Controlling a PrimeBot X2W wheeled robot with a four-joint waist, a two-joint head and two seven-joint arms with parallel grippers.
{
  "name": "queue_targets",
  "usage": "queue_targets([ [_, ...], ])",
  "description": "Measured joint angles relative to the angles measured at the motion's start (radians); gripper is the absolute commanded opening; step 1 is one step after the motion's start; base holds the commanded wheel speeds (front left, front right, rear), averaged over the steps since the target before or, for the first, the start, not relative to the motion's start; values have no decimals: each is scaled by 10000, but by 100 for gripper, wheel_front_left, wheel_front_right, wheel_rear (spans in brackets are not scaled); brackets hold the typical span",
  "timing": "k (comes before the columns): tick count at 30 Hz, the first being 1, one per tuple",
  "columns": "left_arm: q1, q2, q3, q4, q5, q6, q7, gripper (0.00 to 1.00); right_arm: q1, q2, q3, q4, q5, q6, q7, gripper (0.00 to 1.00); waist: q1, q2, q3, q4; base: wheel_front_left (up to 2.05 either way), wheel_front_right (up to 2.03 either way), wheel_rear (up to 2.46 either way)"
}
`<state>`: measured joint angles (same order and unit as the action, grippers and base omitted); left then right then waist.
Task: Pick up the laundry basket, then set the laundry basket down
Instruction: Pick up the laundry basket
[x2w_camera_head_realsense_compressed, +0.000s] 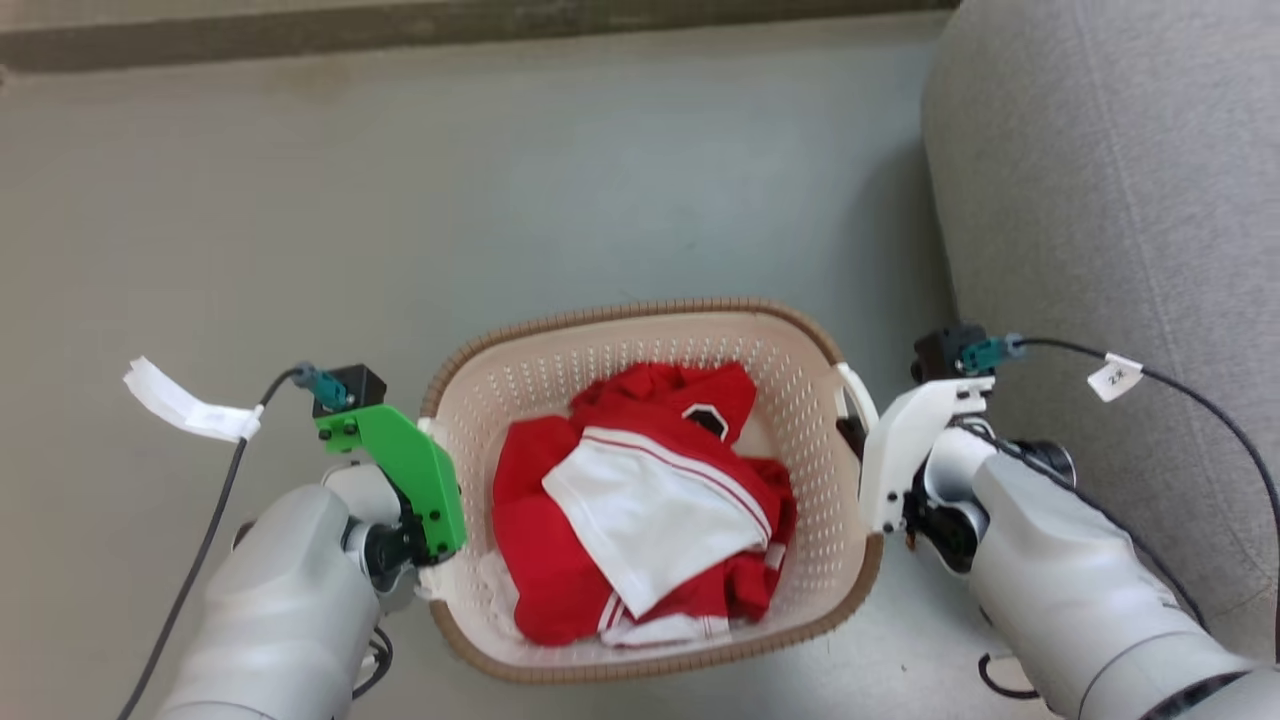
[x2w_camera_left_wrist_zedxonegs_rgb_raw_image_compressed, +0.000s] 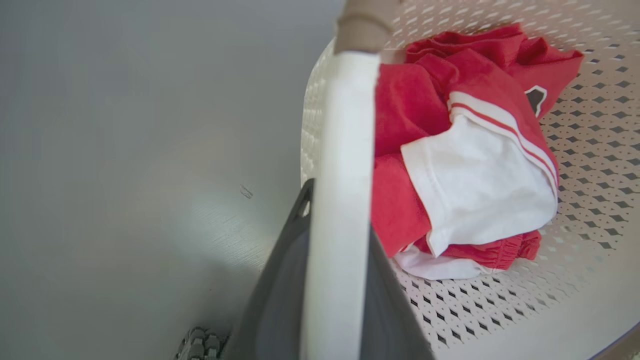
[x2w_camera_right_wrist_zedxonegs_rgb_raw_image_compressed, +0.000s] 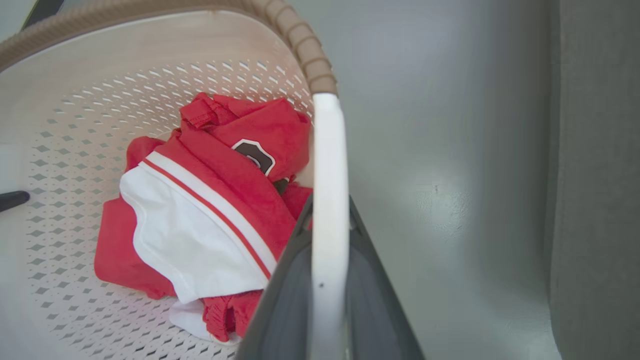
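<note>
At the head view's six o'clock, over a pale grey floor (x2w_camera_head_realsense_compressed: 400, 200), the cream-white perforated plastic laundry basket (x2w_camera_head_realsense_compressed: 640, 310) with its brown woven-look rim holds crumpled red-and-white garments (x2w_camera_head_realsense_compressed: 640, 500). The left gripper (x2w_camera_left_wrist_zedxonegs_rgb_raw_image_compressed: 339, 210), at the basket's nine o'clock, clamps a white handle (x2w_camera_left_wrist_zedxonegs_rgb_raw_image_compressed: 345, 125) between dark fingers. The right gripper (x2w_camera_right_wrist_zedxonegs_rgb_raw_image_compressed: 330, 205), at three o'clock, likewise clamps the opposite handle (x2w_camera_right_wrist_zedxonegs_rgb_raw_image_compressed: 327, 150). A grey upholstered sofa (x2w_camera_head_realsense_compressed: 1100, 200) stands further out at three o'clock. Whether the basket touches the floor cannot be told.

The laundry basket (x2w_camera_head_realsense_compressed: 800, 330) holds clothes (x2w_camera_head_realsense_compressed: 640, 500). The left gripper (x2w_camera_left_wrist_zedxonegs_rgb_raw_image_compressed: 340, 215) straddles its left handle (x2w_camera_left_wrist_zedxonegs_rgb_raw_image_compressed: 345, 125), the right gripper (x2w_camera_right_wrist_zedxonegs_rgb_raw_image_compressed: 330, 210) its right handle (x2w_camera_right_wrist_zedxonegs_rgb_raw_image_compressed: 327, 150). A sofa (x2w_camera_head_realsense_compressed: 1100, 200) stands right of it.
</note>
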<state>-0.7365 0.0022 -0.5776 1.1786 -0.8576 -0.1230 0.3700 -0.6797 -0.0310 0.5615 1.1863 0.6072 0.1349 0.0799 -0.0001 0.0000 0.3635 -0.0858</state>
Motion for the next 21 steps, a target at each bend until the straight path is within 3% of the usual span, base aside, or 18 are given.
queue_targets([
  [21,1150,10,-257,173,-757,6,1047,0,1028,-4,644,-19,809,0,1503,0,0,0,-2206,-187,0,0,0],
])
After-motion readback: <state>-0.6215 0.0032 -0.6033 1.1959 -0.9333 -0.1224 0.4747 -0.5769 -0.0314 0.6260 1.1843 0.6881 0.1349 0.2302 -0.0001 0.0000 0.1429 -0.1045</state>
